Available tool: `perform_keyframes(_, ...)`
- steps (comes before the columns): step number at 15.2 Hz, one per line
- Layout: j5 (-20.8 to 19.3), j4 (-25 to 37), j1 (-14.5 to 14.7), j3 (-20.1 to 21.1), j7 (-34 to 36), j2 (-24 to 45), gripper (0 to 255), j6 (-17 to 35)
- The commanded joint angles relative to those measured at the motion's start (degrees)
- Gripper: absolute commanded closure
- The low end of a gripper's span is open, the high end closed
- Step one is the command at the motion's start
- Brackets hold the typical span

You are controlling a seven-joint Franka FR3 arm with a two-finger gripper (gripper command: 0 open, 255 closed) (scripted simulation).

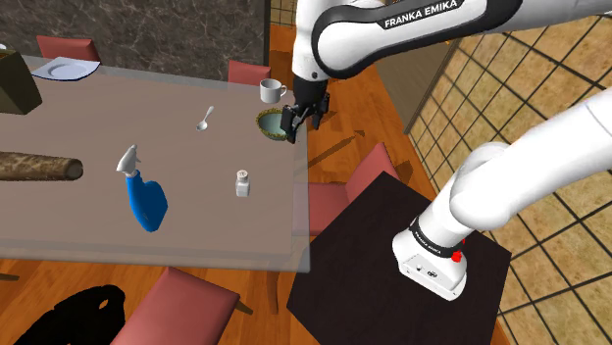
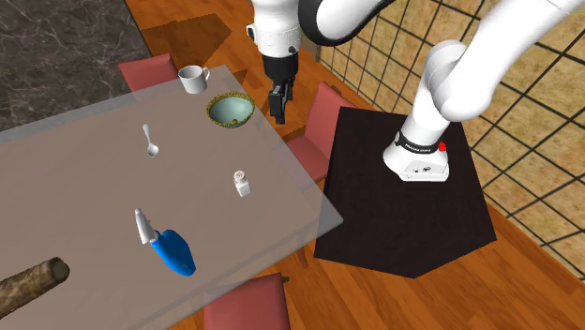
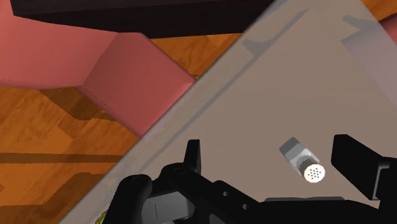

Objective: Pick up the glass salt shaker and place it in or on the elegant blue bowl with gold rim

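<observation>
**Ana:** While the arm hangs over the far corner, where does the salt shaker (image 1: 242, 183) stand?

**Ben:** Upright on the grey table (image 1: 196, 240), near its right edge in the shoulder view. It has a pale body and a white cap (image 3: 313, 172) dotted with holes.

**Ana:** And the gripper (image 1: 302, 116)?

**Ben:** It is farther off, above the table's right edge and just beside the bowl (image 2: 230, 110), well apart from the shaker. Its fingers (image 3: 193, 156) are spread wide and clasp nothing. In the wrist view the shaker appears between them, but neither touches it.

**Ana:** What lies around?

**Ben:** Open table top lies between shaker and bowl. Beyond the bowl stands one white mug (image 1: 271, 91), and left of the bowl lies one spoon (image 1: 205, 120). One blue spray bottle (image 1: 144, 196) with a white head stands upright left of the shaker. Left of that again is one brown log (image 1: 34, 167). One plate (image 1: 67, 70) sits at the far left. I count four red chairs (image 1: 348, 191): two on the far side, one on the near side, and one between the table and the black stand (image 1: 392, 265).

**Ana:** Anything hidden?

**Ben:** In the shoulder view the gripper covers part of the bowl's gold-speckled rim. The log runs off the left edge, and so does a dark object (image 1: 15, 83) I cannot identify. A black area (image 1: 69, 314) lies near left on the floor.
</observation>
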Motion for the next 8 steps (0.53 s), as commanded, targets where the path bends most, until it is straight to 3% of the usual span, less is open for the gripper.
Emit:
perform_keyframes(1,-0.3,1.1,0.2,1.4,2.0,4.1,0,3.3)
perform_keyframes(8,-5.1,8.4,0.8,5.0,9.8,19.7,0,12.0)
